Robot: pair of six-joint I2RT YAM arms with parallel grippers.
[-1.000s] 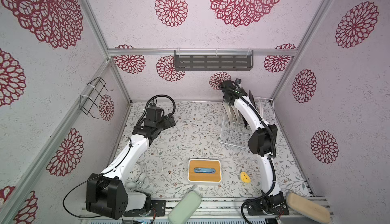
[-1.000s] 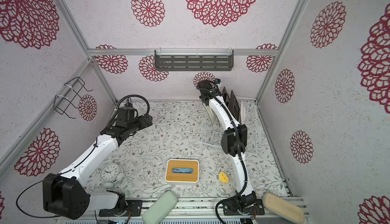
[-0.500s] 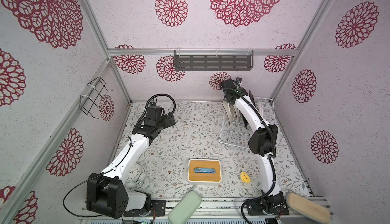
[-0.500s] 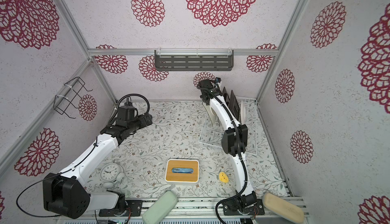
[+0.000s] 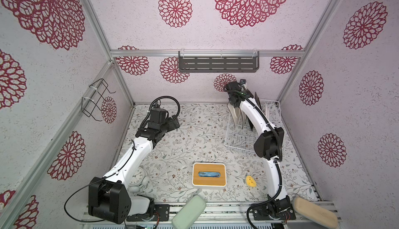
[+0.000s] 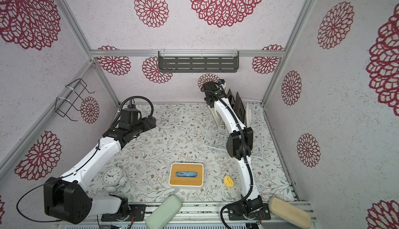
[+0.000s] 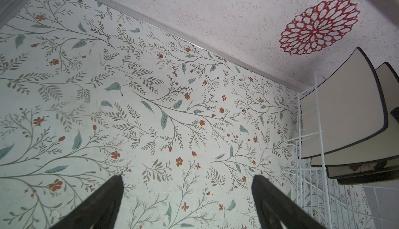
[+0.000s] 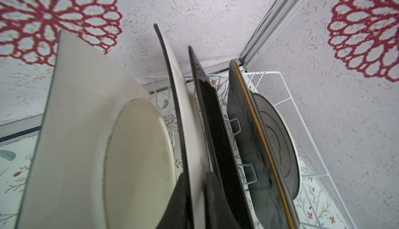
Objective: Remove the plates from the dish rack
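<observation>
Five plates (image 8: 97, 130) upright in the dish rack (image 5: 239, 139) at the desk's (image 7: 151, 109) far right; right claw (image 8: 195, 176) pinched on the second cream plate (image 8: 190, 126) from the left; left claw (image 7: 185, 195) spread wide, empty, over the far-left desk.

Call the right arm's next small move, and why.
Probably lift straight up: the right tool looks closed on the rim of the second cream plate, which stands upright in the dish rack, close between the first cream plate and a black plate.
</observation>
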